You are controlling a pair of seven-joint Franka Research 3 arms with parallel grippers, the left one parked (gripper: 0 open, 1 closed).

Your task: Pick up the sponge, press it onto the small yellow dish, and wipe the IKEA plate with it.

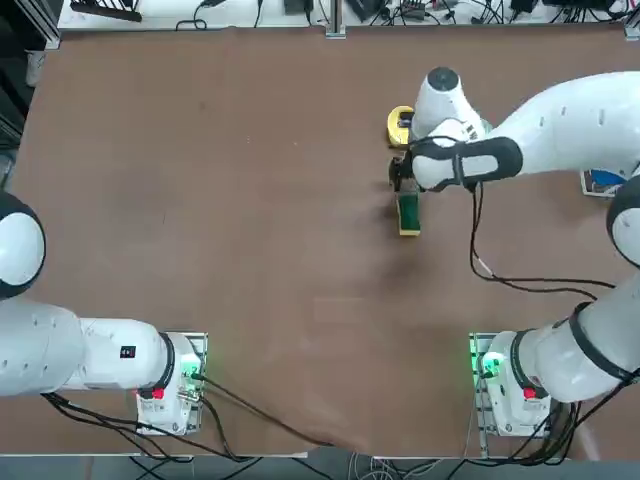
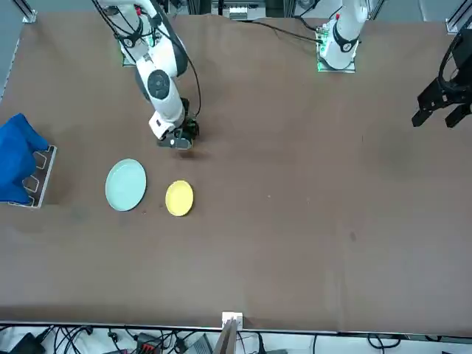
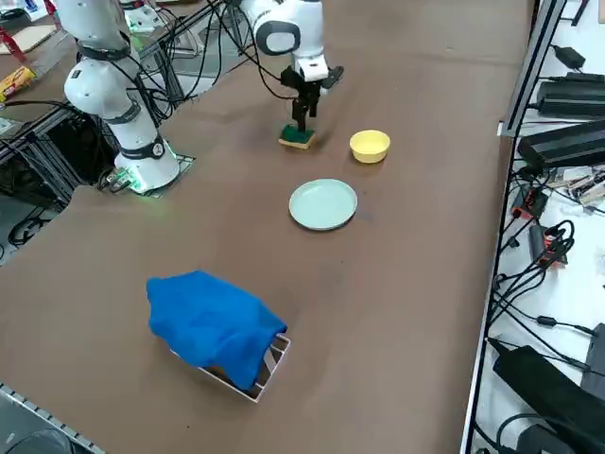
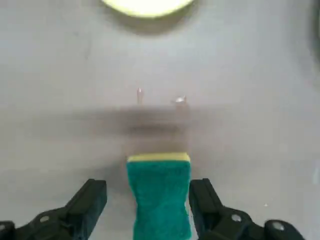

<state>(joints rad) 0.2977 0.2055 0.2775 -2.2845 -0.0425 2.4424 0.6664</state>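
One sponge [image 4: 159, 195] on table, lower centre of wrist frame, between spread right gripper [image 4: 149, 202] fingers, untouched.

IKEA plate [image 2: 126, 185] hidden under arm from above, small yellow dish [image 4: 147, 6] edge-cropped

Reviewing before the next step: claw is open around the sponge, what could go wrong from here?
1. The sponge lies on the table between the fingers of the open right claw, clear gap only on the left; an off-centre close could skew it.
2. The small yellow dish and the IKEA plate sit close together; pressing could nudge either.
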